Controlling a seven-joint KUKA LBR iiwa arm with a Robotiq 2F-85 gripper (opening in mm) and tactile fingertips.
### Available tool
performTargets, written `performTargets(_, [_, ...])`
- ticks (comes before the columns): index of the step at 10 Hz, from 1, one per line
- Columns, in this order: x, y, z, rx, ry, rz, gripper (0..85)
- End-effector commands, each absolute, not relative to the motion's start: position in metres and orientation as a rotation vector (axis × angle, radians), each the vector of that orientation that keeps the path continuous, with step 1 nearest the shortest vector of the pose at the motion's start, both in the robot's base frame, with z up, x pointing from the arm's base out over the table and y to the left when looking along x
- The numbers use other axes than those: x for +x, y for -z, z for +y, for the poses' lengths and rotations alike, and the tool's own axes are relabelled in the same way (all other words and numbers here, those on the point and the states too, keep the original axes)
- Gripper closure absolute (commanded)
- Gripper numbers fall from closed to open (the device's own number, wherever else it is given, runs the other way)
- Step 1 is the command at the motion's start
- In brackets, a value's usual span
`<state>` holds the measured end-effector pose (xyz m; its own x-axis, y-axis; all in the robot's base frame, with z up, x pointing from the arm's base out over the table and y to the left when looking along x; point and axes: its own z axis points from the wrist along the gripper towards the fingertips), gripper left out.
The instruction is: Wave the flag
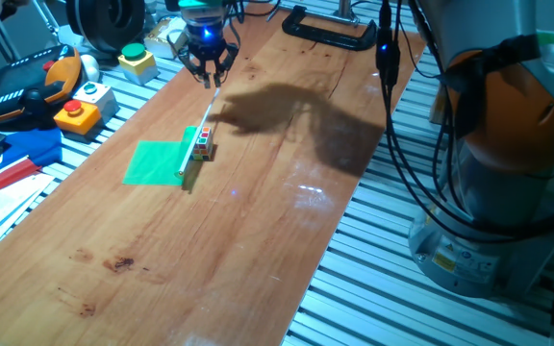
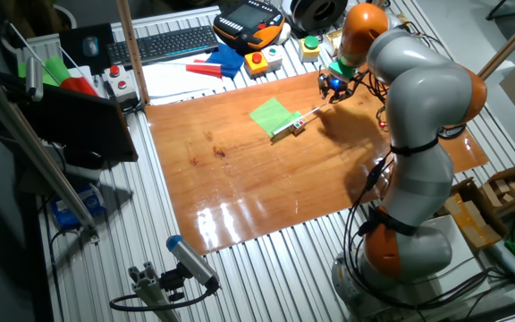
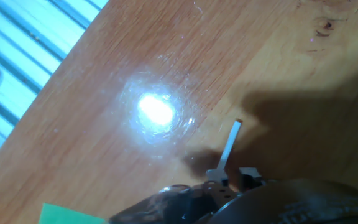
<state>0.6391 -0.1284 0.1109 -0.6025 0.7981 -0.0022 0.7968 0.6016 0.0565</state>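
The flag is a bright green sheet point(image 1: 157, 161) on a thin pale stick point(image 1: 200, 130). The sheet lies flat on the wooden table point(image 1: 258, 240). The stick slants up from it to my gripper point(image 1: 209, 75) at the table's far end. The gripper is slightly open around the stick's upper end. In the hand view the stick's tip point(image 3: 232, 143) pokes out past the fingers point(image 3: 216, 177), and a corner of the green sheet point(image 3: 67, 214) shows at the bottom edge. A small multicoloured cube point(image 1: 203, 144) sits against the stick. The flag point(image 2: 271, 114) and gripper point(image 2: 333, 87) also show in the other fixed view.
Button boxes point(image 1: 136, 60) point(image 1: 77, 113), a teach pendant point(image 1: 17, 91) and a blue cloth point(image 1: 29, 146) lie off the table's left edge. A black clamp point(image 1: 330, 29) sits at the far end. The arm's base point(image 1: 498, 221) stands to the right. A keyboard point(image 2: 164, 42) lies beyond the table.
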Motion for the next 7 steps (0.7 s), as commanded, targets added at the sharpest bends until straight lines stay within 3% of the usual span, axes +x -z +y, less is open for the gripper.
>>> performTargets(1, [0.64, -0.109, -0.129, 1.402, -0.077, 2.78, 52.0])
performTargets(7, [0.645, -0.093, -0.135, 1.5, -0.076, 2.735, 48.0])
